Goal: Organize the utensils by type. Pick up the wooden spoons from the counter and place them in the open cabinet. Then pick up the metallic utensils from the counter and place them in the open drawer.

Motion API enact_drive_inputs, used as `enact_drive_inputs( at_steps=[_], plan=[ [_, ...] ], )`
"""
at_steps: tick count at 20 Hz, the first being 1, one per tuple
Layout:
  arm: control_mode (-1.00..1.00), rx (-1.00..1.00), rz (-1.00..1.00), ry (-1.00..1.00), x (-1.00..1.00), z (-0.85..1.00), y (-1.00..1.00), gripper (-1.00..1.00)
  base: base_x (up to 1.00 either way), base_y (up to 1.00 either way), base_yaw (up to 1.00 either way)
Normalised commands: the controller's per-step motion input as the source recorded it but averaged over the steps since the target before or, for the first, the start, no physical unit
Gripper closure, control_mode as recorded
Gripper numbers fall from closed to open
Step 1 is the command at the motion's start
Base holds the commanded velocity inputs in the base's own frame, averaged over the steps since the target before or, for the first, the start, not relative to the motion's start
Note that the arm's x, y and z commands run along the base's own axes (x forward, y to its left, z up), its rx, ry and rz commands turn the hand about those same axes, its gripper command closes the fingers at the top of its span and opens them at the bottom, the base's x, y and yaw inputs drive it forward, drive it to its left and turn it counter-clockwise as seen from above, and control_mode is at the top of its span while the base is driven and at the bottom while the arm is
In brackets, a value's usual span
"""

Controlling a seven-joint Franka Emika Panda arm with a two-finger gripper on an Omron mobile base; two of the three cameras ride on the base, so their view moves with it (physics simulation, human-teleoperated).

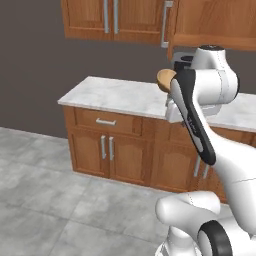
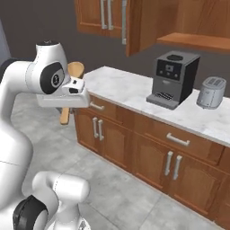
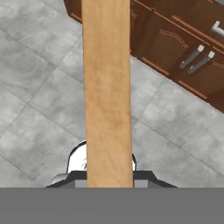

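right base view, 1 wooden spoon (image 2: 74,70) clamped in gripper (image 2: 72,96), 1 coffee machine (image 2: 173,79), 1 toaster (image 2: 210,92) on counter (image 2: 121,87)

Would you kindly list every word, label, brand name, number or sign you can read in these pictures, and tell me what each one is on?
No text can be read in any view.
Coffee machine: its small front panel shows pale marks, too blurred to read.
Toaster: no lettering visible.
Wooden spoon in the gripper: plain wood, no marks.
Robot arm: a faint mark on the dark strip, too small to read.
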Motion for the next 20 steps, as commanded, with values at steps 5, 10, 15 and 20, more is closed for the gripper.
enact_drive_inputs(
  at_steps=[5, 10, 15, 20],
  plan=[
    [1.0, 0.0, 0.0, 0.0, 0.0, 0.0, 0.0, 1.0, 0.32, -0.8, -0.26],
    [1.0, 0.0, 0.0, 0.0, 0.0, 0.0, 0.0, 1.0, 0.58, -0.54, -0.27],
    [1.0, 0.0, 0.0, 0.0, 0.0, 0.0, 0.0, 1.0, 0.59, -0.07, -0.23],
    [1.0, 0.0, 0.0, 0.0, 0.0, 0.0, 0.0, 1.0, 0.12, -0.15, -0.39]
  ],
)
